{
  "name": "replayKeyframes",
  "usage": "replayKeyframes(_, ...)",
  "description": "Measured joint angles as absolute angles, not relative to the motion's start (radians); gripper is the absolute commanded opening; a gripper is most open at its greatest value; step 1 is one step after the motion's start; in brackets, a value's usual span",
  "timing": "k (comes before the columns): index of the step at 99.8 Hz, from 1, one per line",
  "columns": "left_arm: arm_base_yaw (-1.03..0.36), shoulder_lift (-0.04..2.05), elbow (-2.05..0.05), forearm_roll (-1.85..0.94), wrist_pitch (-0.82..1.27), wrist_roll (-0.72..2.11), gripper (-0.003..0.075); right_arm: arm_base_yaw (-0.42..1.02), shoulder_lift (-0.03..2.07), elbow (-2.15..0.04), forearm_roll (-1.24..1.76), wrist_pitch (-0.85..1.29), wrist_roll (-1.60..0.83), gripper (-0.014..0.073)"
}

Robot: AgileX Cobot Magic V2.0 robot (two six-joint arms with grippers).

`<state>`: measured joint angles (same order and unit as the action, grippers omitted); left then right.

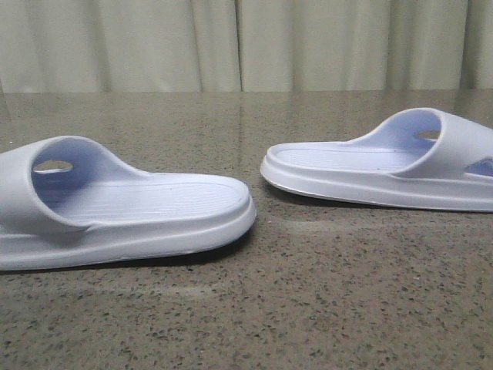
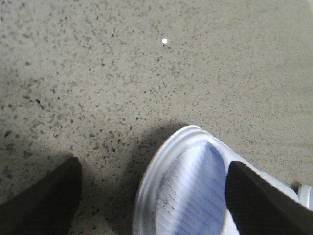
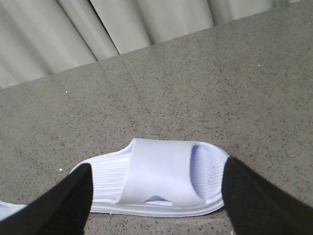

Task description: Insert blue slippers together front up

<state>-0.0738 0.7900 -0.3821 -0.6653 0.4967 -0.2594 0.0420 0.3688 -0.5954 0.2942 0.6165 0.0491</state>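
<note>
Two pale blue slippers lie sole-down on the speckled stone table, open ends facing each other with a gap between them. The left slipper [image 1: 115, 204] has its strap at the left; the right slipper [image 1: 385, 166] has its strap at the right. Neither gripper shows in the front view. My left gripper [image 2: 154, 200] hangs open above one slipper's rounded end [image 2: 195, 191], whose ribbed footbed reaches under one finger. My right gripper [image 3: 156, 200] is open, and the other slipper [image 3: 161, 176] lies lengthwise between its fingers [image 3: 54, 205], untouched.
A pale pleated curtain [image 1: 246, 42] hangs behind the table's far edge. A small white speck [image 2: 165, 41] lies on the stone table [image 1: 254, 308]. The tip of the second slipper [image 3: 7, 210] shows at the corner of the right wrist view.
</note>
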Motion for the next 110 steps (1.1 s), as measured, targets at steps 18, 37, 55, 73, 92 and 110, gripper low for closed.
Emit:
replayKeyframes(18,-0.074,0.812,-0.382,-0.719,0.483,-0.259,0.0538,0.042,0.369,-0.595,0.294,0.617,0.049,0.0475)
replayKeyframes(37,-0.074,0.812,-0.382,-0.755,0.495,-0.258,0.0521,0.042,0.369,-0.595,0.294,0.599,0.049,0.0475)
replayKeyframes(55,-0.074,0.812,-0.382,-0.786,0.511,-0.239,0.0465,0.042,0.369,-0.595,0.294,0.578,0.049,0.0475)
replayKeyframes(73,-0.074,0.812,-0.382,-0.796,0.511,-0.233,0.0442,0.042,0.369,-0.595,0.295,0.57,0.049,0.0475)
replayKeyframes(92,-0.074,0.813,-0.382,-0.809,0.513,-0.233,0.0442,0.042,0.369,-0.595,0.295,0.566,0.049,0.0475)
replayKeyframes(110,-0.074,0.813,-0.382,-0.813,0.513,-0.233,0.0442,0.042,0.369,-0.595,0.295,0.566,0.049,0.0475)
